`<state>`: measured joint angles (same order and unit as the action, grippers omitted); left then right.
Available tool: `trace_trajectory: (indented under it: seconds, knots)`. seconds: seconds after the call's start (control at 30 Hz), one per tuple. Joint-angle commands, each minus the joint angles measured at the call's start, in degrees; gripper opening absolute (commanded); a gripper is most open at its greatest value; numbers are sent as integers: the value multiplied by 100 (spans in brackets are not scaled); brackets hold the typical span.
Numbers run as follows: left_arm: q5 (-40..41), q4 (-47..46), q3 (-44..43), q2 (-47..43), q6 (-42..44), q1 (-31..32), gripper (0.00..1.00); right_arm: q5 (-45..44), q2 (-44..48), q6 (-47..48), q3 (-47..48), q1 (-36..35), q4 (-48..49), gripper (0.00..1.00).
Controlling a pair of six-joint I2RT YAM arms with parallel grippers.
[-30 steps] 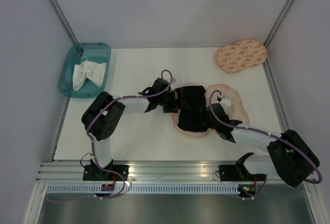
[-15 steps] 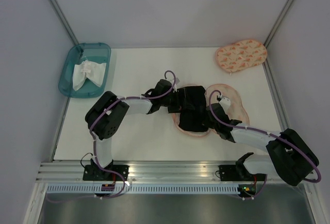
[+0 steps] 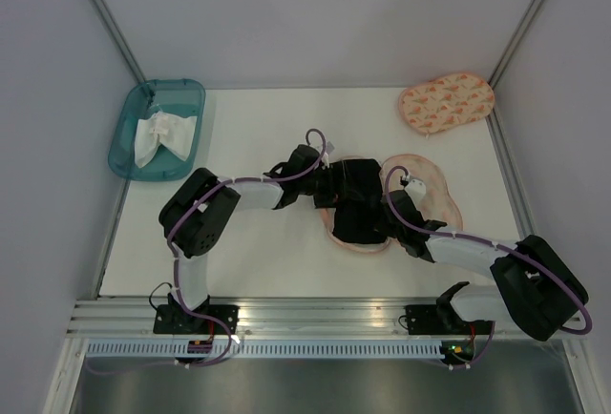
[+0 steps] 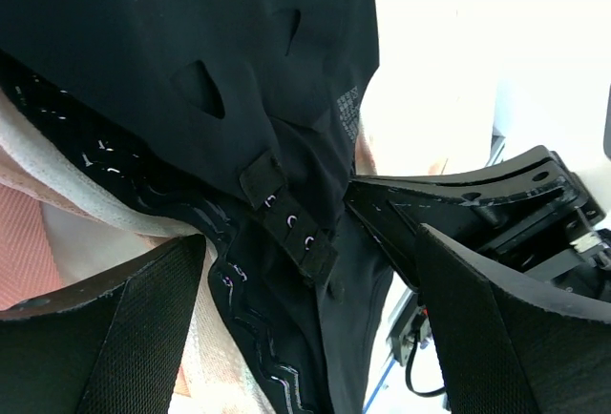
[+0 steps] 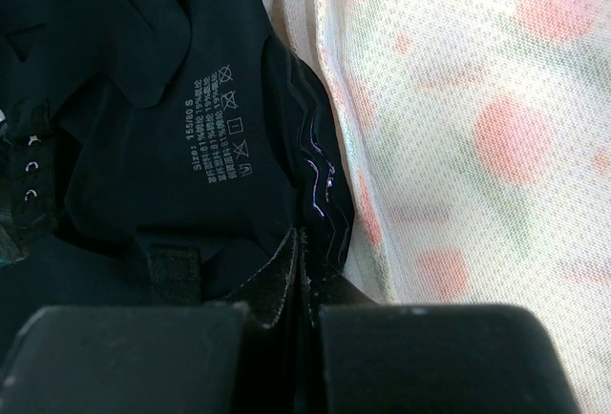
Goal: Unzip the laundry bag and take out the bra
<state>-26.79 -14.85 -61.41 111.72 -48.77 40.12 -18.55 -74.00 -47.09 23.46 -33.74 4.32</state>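
The laundry bag [image 3: 436,188] lies open at mid-table, pale peach mesh with orange-red print [image 5: 477,137]. The black bra [image 3: 355,202] spills out of its left side. In the left wrist view the bra's hook band [image 4: 286,228] lies between my wide-apart fingers [image 4: 134,328]. My left gripper [image 3: 327,189] [image 4: 307,271] is open and straddles the bra's left part. My right gripper [image 3: 389,208] [image 5: 305,242] is shut, with its tips down on the black fabric right beside the bag's mesh edge. Whether a thin layer is pinched there is hidden.
A second peach printed pouch [image 3: 446,101] lies at the back right corner. A teal tray [image 3: 127,152] at the back left holds a white cloth [image 3: 162,134]. Grey walls close in the table on three sides.
My left arm has shifted slightly right, bringing its gripper over the bra's left edge, and its jaws have narrowed a little. The right arm has stayed put.
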Motion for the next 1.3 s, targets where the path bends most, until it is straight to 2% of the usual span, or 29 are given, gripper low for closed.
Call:
trace_trajectory:
  seconds: [0.0,0.17,0.47,0.63,0.83,1.27]
  knots:
    - [-222,255,-381,-283,-124,110,92,-105,-168,86,9,25,-168,0]
    - [-432,404,-425,-282,-325,128,85,-97,-185,104,-8,34,-186,1]
    - [-337,1045,-715,-423,-229,224,82,-132,-106,112,-52,25,-230,0]
    - [85,1441,-680,-748,-36,233,82,-141,-71,121,-79,34,-230,1]
    - [164,2003,-926,-704,148,225,84,-114,-97,139,-79,25,-238,0]
    - [42,1969,-987,-599,131,233,88,-149,-97,139,-44,34,-309,1]
